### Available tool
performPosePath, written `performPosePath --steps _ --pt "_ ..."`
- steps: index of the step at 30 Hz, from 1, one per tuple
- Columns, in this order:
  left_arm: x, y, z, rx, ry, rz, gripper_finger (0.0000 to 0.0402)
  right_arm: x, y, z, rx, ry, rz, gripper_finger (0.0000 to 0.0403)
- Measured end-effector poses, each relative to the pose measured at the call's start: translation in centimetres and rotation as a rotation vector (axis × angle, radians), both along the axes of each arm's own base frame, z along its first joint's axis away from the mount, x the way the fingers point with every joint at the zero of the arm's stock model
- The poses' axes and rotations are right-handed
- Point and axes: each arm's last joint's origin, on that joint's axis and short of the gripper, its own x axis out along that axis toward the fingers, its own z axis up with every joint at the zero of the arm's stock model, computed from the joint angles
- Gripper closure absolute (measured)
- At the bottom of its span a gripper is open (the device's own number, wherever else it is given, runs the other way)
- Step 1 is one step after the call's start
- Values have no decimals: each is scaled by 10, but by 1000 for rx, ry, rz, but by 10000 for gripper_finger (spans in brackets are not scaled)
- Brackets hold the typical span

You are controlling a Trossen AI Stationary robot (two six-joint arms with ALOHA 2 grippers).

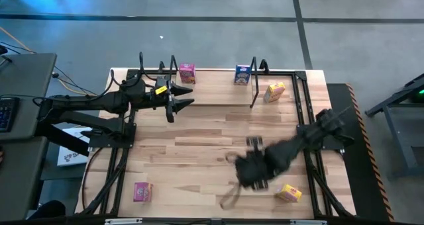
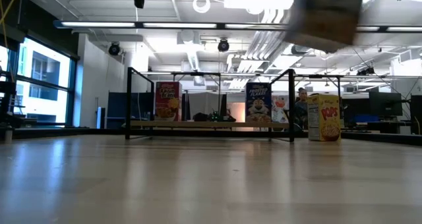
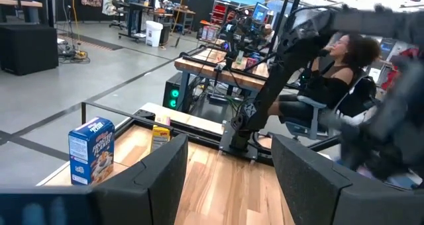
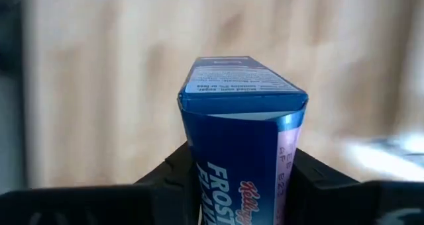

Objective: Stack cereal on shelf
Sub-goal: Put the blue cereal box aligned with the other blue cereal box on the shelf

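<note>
Wood planks fill the high view: the shelf (image 1: 218,104) runs along the far side with a pink cereal box (image 1: 187,73) and a blue cereal box (image 1: 243,73) standing on it, while a yellow box (image 1: 274,91) stands just off its right end. Two more boxes, pink (image 1: 142,192) and yellow (image 1: 289,194), lie near the front edge, seemingly waiting their turn. The left gripper (image 1: 180,100) hovers near the shelf's left end; the right gripper (image 1: 248,165) blurs above mid-table.

Low down, three boxes stand upright, fronts readable.

From the left wrist, fingers (image 3: 156,179) are spread, released.

Only the right wrist shows its load: a blue carton (image 4: 242,132) clamped between the fingers, presumably shelf-bound.
</note>
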Motion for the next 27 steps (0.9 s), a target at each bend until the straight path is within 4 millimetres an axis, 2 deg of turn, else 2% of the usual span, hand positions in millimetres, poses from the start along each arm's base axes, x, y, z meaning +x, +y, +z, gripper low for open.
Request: performPosePath --steps 4,7,13,19,22,27 --pt "0 0 0 0 0 0 193 19 -53 35 -143 -122 -32 285" --pt "0 0 0 -1 0 0 193 31 -95 47 -196 -136 -51 285" --pt "0 0 0 -1 0 0 193 40 -192 47 -241 -53 -137 285" --pt "0 0 0 -1 0 0 193 24 -281 46 -142 -6 -272 285" --pt "0 0 0 0 0 0 193 17 -310 43 -65 -17 -316 285" --pt "1 0 0 0 2 1 193 21 -334 24 -40 60 -283 285"
